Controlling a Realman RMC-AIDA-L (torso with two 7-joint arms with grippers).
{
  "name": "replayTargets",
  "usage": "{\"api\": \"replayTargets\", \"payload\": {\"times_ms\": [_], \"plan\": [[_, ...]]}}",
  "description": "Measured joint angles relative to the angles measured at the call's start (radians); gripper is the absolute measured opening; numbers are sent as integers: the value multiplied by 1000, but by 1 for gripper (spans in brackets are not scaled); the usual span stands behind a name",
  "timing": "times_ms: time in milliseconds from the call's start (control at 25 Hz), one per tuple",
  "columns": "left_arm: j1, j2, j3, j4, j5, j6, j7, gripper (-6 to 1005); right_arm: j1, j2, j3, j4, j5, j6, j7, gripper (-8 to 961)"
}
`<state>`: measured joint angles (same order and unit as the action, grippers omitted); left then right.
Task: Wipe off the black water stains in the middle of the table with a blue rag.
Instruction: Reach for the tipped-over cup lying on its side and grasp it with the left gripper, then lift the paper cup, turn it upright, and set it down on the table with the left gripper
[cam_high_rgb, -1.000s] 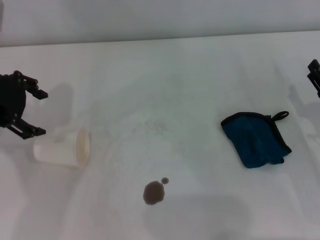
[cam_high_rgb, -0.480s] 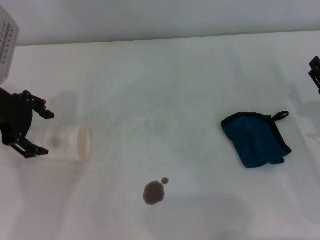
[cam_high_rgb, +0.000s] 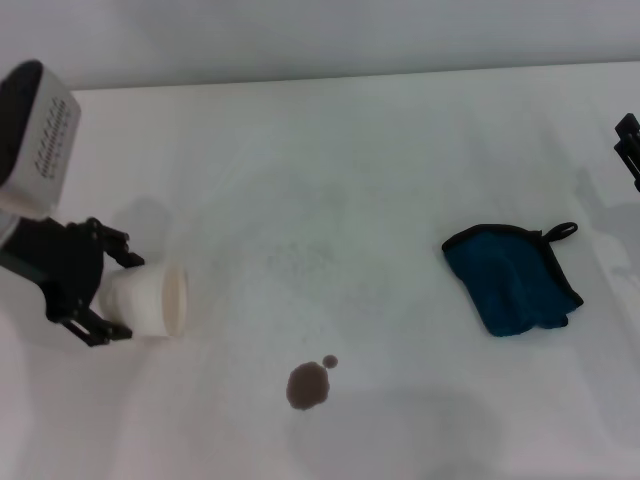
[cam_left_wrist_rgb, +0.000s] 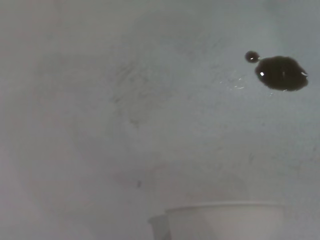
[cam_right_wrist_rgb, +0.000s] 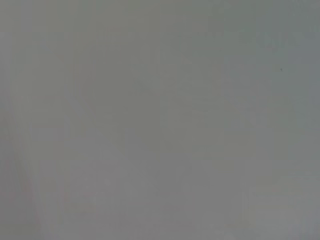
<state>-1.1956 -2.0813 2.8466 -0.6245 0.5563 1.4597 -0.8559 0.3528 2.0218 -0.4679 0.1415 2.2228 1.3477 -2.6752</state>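
Observation:
The black water stains (cam_high_rgb: 307, 385) are a dark roundish blot with a tiny dot (cam_high_rgb: 329, 361) beside it, on the white table (cam_high_rgb: 330, 180) near its front middle. They also show in the left wrist view (cam_left_wrist_rgb: 281, 73). The blue rag (cam_high_rgb: 515, 280) lies crumpled at the right, its black loop pointing to the back right. My left gripper (cam_high_rgb: 122, 290) is open at the left, its fingers on either side of the closed end of a fallen white paper cup (cam_high_rgb: 152, 300). My right gripper (cam_high_rgb: 630, 150) shows only as a black tip at the right edge, well behind the rag.
The paper cup lies on its side with its mouth towards the stains, about a hand's width to their left; it also shows in the left wrist view (cam_left_wrist_rgb: 225, 220). The table's back edge meets a pale wall (cam_high_rgb: 300, 40). The right wrist view shows only plain grey.
My left gripper has moved right and towards the front, and its fingers now straddle the cup's closed end. The cup has shifted slightly to the right. The rag, stains and right arm have not moved.

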Motion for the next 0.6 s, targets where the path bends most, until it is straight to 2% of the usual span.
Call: {"api": "replayTargets", "payload": {"times_ms": [240,600], "plan": [[41,0,-1,86,-8,-47,-21,891,-1,0,-11,1,0,5,0,839],[66,3,-1,111,-55,-54,-55,890,-9,-3,-13,1,-2,10,1,839]]}}
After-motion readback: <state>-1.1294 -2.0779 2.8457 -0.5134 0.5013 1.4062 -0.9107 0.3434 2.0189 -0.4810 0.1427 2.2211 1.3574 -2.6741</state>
